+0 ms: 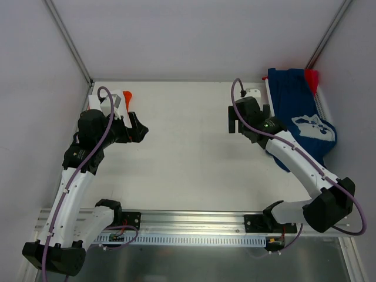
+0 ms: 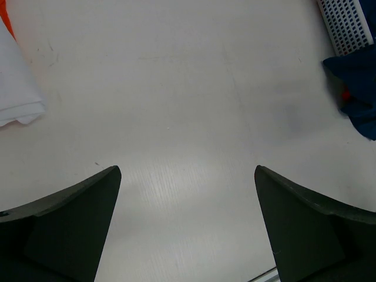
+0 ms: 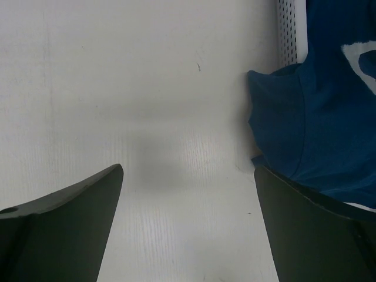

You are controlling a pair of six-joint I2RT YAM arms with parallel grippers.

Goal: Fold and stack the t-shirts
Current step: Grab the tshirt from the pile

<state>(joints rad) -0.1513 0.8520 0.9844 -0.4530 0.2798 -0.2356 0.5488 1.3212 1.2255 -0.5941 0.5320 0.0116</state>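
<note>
Hovering over the bare table [image 1: 188,153], the left gripper [image 2: 188,170] and right gripper [image 3: 188,167] both stand wide with nothing between the jaws.

Ahead and to the left of the left gripper lies a white shirt [image 2: 17,88], which looks folded. An orange shirt [image 2: 4,17] peeks out at its far side; whether that one is folded or lies under the white one cannot be told. This looks like the start of the stack.

Just to the right of the right gripper, near its right finger, a navy shirt [image 3: 305,117] hangs crumpled over the wall of the basket [image 3: 291,29] and spills onto the table. It is not yet folded. A bit of red cloth [image 1: 311,76] shows at the far end of the basket, beyond the navy shirt. No pink shirt can be seen.

By this showing the task is partly done: one or two shirts are set aside, while the navy shirt and the red cloth, at least, remain. The navy shirt seems the likely next pick.
</note>
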